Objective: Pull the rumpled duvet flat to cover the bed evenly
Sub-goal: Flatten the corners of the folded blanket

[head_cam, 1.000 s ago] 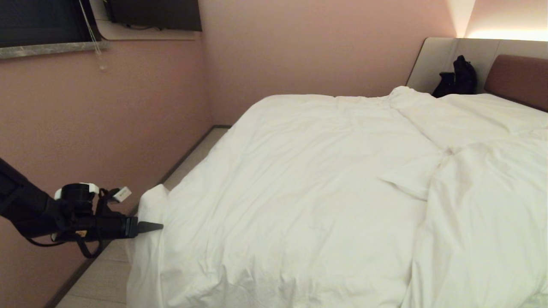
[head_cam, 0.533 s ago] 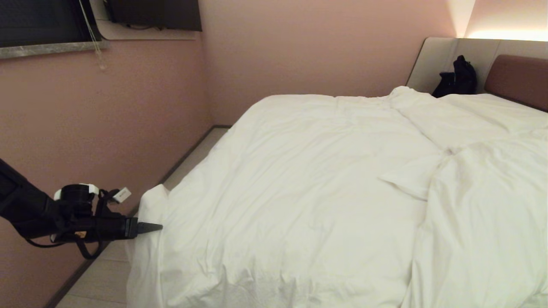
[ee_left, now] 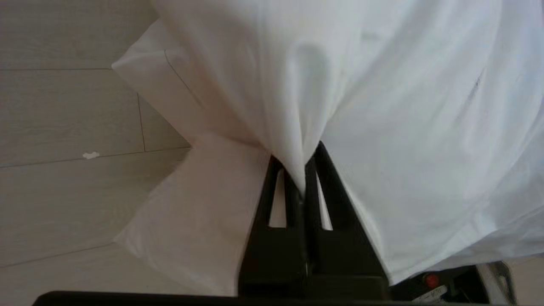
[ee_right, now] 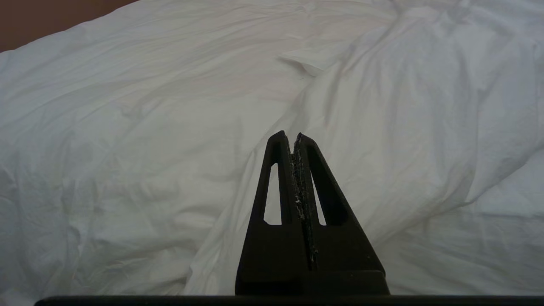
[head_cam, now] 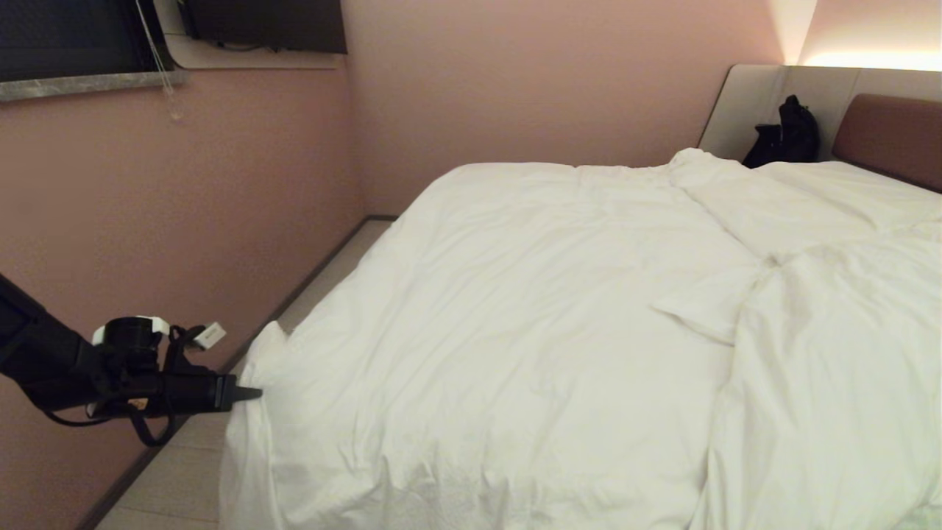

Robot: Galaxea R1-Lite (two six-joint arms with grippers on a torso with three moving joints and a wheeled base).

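The puffy white duvet (head_cam: 530, 324) lies creased over the bed, with a folded ridge toward the right and a loose flap (head_cam: 703, 309) near the middle. At the bed's near-left corner my left gripper (head_cam: 254, 393) is shut on the duvet's hanging edge. In the left wrist view the gripper (ee_left: 301, 170) pinches a bunched fold of the duvet (ee_left: 297, 106) between its black fingers (ee_left: 325, 187). My right gripper (ee_right: 294, 137) is shut and empty, hovering over the duvet (ee_right: 148, 148); it does not show in the head view.
A pink wall (head_cam: 147, 221) runs close along the bed's left side, leaving a narrow strip of pale wood floor (head_cam: 169, 478). The padded headboard (head_cam: 883, 132) stands at the far right with a black bag (head_cam: 787, 132) against it. A window ledge (head_cam: 81, 85) sits high on the left.
The left gripper has gone from open to shut on the duvet's corner edge and drawn back slightly leftward. The cloth at that corner has shifted with it. The right gripper is unchanged.
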